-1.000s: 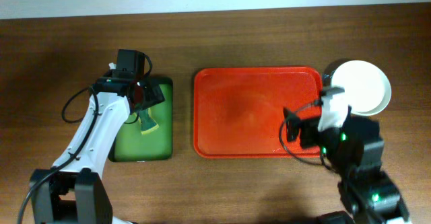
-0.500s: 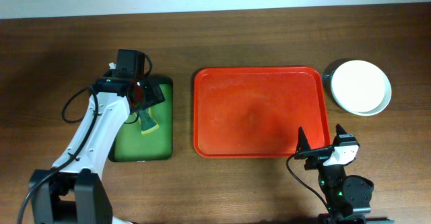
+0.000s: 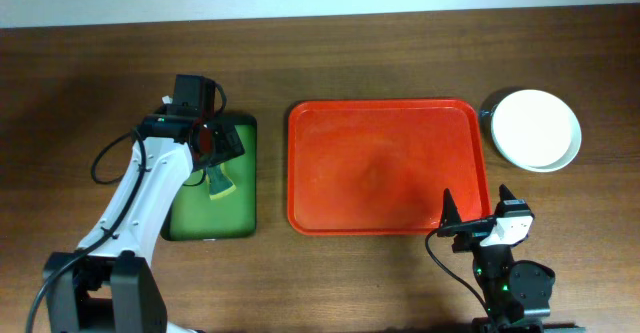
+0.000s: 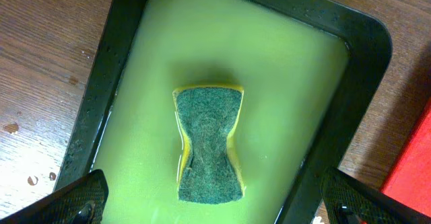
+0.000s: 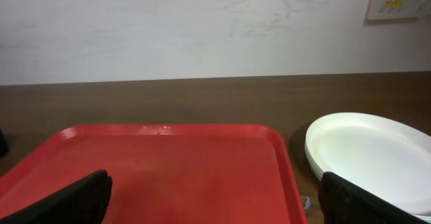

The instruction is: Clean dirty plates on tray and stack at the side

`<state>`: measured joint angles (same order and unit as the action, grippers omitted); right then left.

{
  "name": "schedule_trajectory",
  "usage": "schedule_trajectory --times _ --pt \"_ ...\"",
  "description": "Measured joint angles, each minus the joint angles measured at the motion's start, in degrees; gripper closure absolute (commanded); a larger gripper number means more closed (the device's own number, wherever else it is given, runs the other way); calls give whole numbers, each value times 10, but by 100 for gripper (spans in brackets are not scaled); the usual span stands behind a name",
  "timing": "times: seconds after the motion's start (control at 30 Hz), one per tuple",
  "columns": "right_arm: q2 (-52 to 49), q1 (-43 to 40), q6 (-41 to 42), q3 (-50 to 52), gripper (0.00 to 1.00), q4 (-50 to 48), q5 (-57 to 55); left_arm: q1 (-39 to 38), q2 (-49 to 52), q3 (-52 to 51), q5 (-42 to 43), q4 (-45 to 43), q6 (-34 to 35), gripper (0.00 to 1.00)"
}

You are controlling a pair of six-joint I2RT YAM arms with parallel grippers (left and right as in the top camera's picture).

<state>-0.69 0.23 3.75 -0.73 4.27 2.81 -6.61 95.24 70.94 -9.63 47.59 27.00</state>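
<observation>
- Table (image 3: 100, 53): brown wood, filling most of the overhead view.
- Tray (image 3: 385, 103): red, mid-table, bare of plates. Judged as nothing left to wipe.
- Dark green tray (image 4: 362, 83): toward the left edge, holding pale green liquid.
- Plates (image 3: 538, 128): stacked toward the far right corner, just beside the tray, cream-white on top, of unclear count.
- Sponge (image 4: 209, 143): flat in the green tray's liquid, scouring face up.
- Left claw (image 3: 208, 143): spread wide above the sponge, gripping nothing.
- Right claw (image 3: 475, 215): wide and empty, near the tray's near right corner, well apart from the stack.
- To finish well: leave the sponge lying, lift straight up without dragging liquid, and keep clear of the stack.
</observation>
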Motion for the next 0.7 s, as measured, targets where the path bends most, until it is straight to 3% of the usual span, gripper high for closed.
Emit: schedule_trajectory --times 0.1,0.2,0.27,0.37,0.43,0.7 --pt "0 0 1 0 2 0 0 0 -9 -12 0 -17 -14 1" --pt "0 0 0 0 1 0 0 0 -135 -137 -2 -157 -64 1" --pt "0 -1 1 0 1 0 0 0 -374 -350 -3 -325 -87 1" --pt "1 -1 0 -1 2 1 -2 0 -764 -593 2 -402 -123 1" --pt "0 -1 1 -1 2 0 -2 0 -876 -656 28 -440 -177 1" --pt "0 -1 0 -1 1 0 -2 6 -921 -700 85 -426 -309 1"
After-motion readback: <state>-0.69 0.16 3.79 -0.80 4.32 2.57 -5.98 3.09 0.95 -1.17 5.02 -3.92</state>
